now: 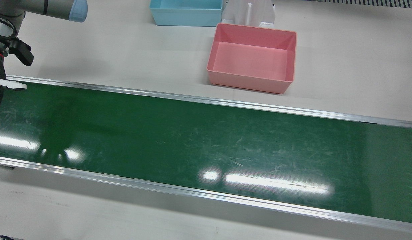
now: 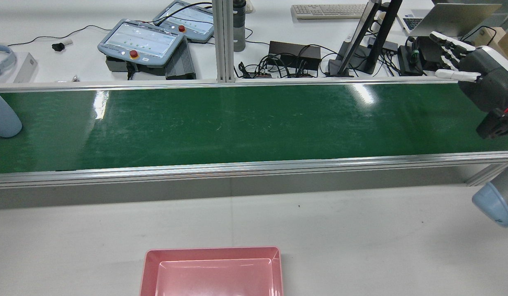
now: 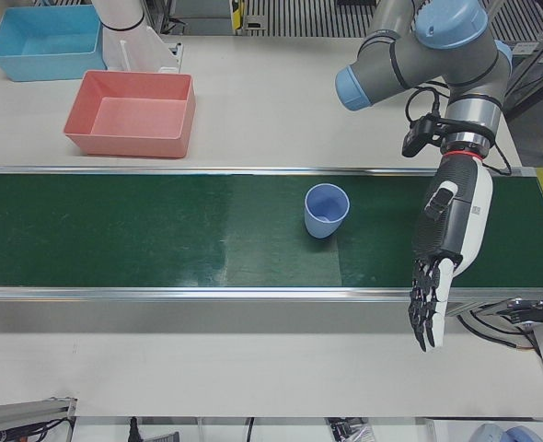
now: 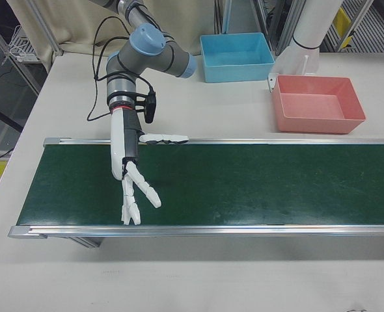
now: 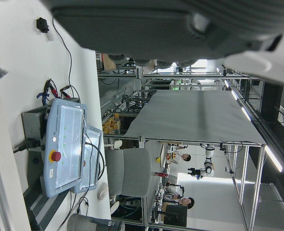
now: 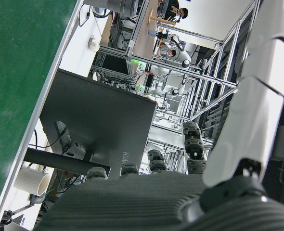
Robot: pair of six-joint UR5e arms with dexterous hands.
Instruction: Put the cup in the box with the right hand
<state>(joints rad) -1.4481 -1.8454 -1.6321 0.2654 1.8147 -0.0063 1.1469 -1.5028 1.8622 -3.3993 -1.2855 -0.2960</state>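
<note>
The blue cup (image 3: 327,210) stands upright on the green belt (image 3: 161,230); both the right robot hand (image 4: 135,188) and left robot hand (image 3: 442,258) hang empty, fingers spread; the pink box (image 4: 318,104) sits on the surface's far edge.

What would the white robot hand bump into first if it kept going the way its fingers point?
Probably nothing on the belt: the right hand points across the green conveyor toward its near rail; height unclear.

Blue cup (image 3: 327,210) upright on green belt (image 3: 143,241)
</note>
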